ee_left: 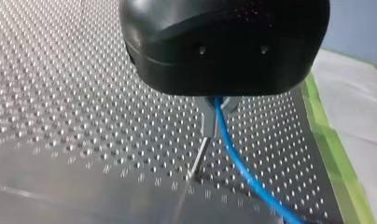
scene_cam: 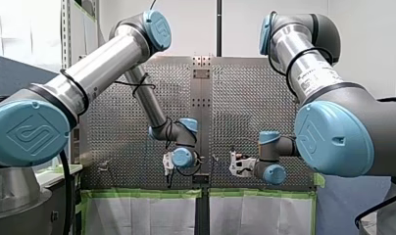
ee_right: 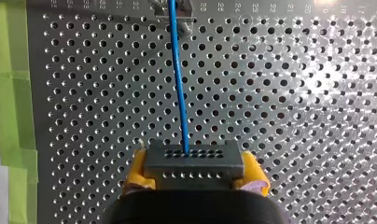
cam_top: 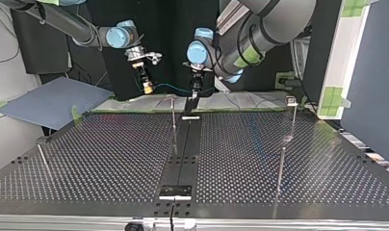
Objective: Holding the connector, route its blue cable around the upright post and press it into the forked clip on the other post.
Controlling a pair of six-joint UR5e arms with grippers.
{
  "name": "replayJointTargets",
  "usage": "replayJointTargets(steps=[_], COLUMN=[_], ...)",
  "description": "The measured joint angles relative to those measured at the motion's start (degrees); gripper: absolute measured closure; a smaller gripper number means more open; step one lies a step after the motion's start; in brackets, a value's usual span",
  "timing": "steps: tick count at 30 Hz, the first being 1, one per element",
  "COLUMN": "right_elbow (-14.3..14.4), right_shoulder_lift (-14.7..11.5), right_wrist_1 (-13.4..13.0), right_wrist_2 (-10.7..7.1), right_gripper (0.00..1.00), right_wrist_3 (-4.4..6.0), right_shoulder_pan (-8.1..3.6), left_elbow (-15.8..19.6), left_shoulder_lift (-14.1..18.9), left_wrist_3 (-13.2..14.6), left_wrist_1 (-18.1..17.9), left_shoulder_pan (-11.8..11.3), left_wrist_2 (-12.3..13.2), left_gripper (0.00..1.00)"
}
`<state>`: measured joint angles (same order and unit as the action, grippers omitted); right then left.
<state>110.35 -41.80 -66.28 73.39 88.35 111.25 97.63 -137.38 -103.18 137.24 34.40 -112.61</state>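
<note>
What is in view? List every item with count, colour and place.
connector: one, dark grey, between yellow pads
cable: one, blue, from connector to the clip
forked clip: one, metal, atop a post, at the cable
upright posts: about four, metal, spread over table
perforated table: one, silver, black centre strip
tape: green, table edge
sheet: one, blue, top view's left
left gripper: black, at cable
right gripper: shut on connector

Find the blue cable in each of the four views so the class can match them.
Front view: not discernible.
Top view: blue cable hangs near the perforated table's far edge.
Left wrist view: runs from under my left gripper, beside the post.
Right wrist view: runs straight ahead from the connector.
Shared landmark: the perforated table.
</note>
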Motion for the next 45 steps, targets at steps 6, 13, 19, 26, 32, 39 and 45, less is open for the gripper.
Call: replayJointTargets(steps=[6,13,19,26,32,39,45], right_elbow=[0.0,0.0,0.0,0.0,0.0,0.0,0.0], right_shoulder_lift=[0.0,0.0,0.0,0.1,0.1,0.1,0.2], right_wrist_1=[0.3,0.4,0.4,0.3,0.0,-0.1,0.0], right_wrist_2=[0.03,-0.06,-0.09,-0.69,-1.73,-1.97,-2.01], right_gripper=[1.0,1.0,1.0,1.0,1.0,1.0,1.0], right_wrist_3=[0.0,0.06,0.17,0.42,0.55,0.6,0.61], right_shoulder_pan=[-0.72,-2.11,-3.13,-4.1,-4.54,-4.73,-4.76], left_elbow=[0.0,-0.8,-3.1,-4.4,-4.4,-4.7,-5.8], left_shoulder_lift=[0.0,-0.1,-1.0,-1.7,-1.7,-2.2,-4.7], left_wrist_3=[0.2,0.3,0.4,0.4,-0.4,-1.1,-1.6], left_wrist_1=[-0.7,-0.2,2.0,3.0,3.1,3.3,3.8], left_shoulder_pan=[1.2,1.5,1.9,2.3,2.0,1.7,1.8], left_wrist_2=[0.0,-0.9,-0.8,-0.7,-0.5,0.0,0.1], left_gripper=[0.98,0.98,0.98,0.98,0.98,0.98,0.98])
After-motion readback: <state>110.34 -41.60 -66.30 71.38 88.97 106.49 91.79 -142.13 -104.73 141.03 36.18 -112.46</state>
